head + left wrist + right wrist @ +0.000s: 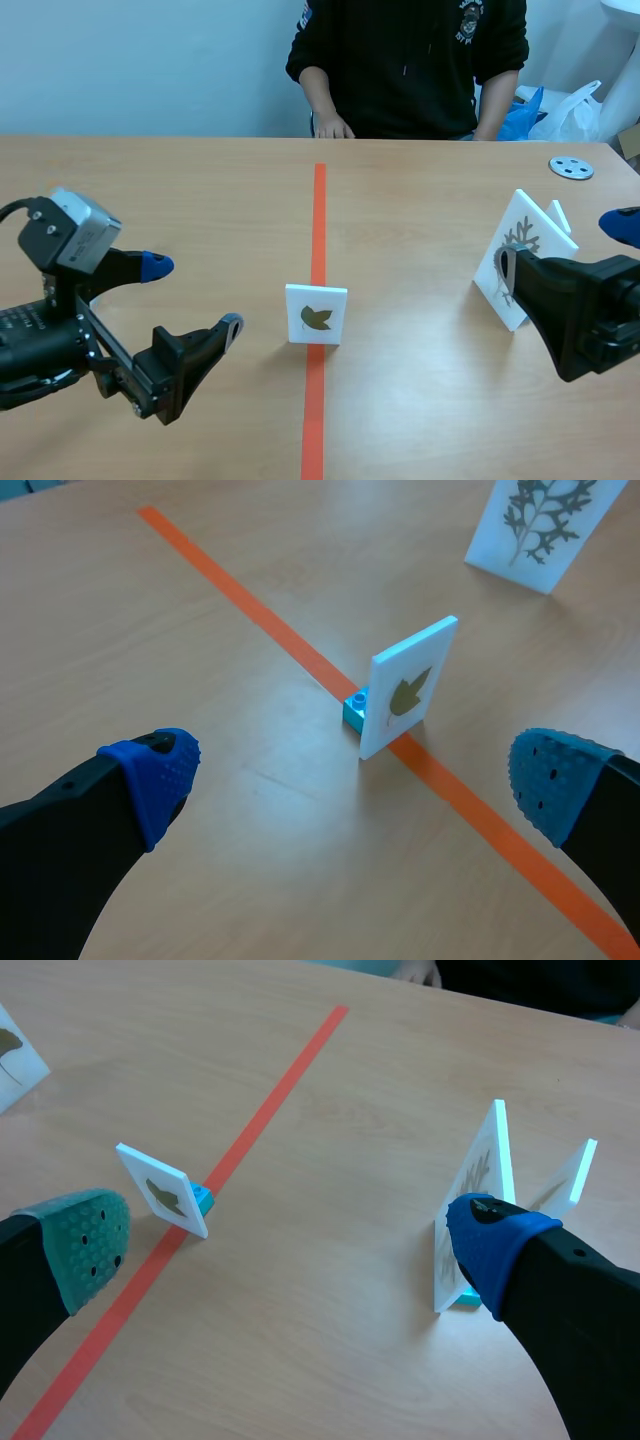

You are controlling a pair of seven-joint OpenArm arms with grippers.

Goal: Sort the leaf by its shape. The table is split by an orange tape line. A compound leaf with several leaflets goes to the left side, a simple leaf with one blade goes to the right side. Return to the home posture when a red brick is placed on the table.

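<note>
- The leaf card (pixel 317 314), small and white, stands upright on the orange tape line (pixel 319 220) near the middle of the surface (pixel 200 190), on neither side.
- Its leaf (pixel 408 692) looks like a single olive-brown blade with lobes. The finer outline is hard to make out.
- A blue brick (pixel 354 709) holds the card from behind. It is hidden in the scene view, and only a corner shows in each wrist view.
- The left tool (pixel 193 294) hangs low over the left side, its fingers spread wide with nothing between them. The card stands ahead of it, apart from both pads.
- The right tool (pixel 562 245) is likewise spread open and empty, on the right side of the tape.
- A taller white card (pixel 522 245) with a branching, many-parted leaf stands on the right side. One right finger covers its lower edge in the scene view, and the blue pad (pixel 488 1240) overlaps it in the right wrist view. Whether they touch cannot be told.
- A second white panel (pixel 578 1172) behind that card shows edge-on only, so its face is unreadable.
- Across the tape, another white card (pixel 14 1056) is only partly in frame.
- A person (pixel 405 60) sits across the surface, cut off above the shoulders, one hand (pixel 333 128) at the far rim.
- A grey disc (pixel 571 167) lies at the far right.
</note>
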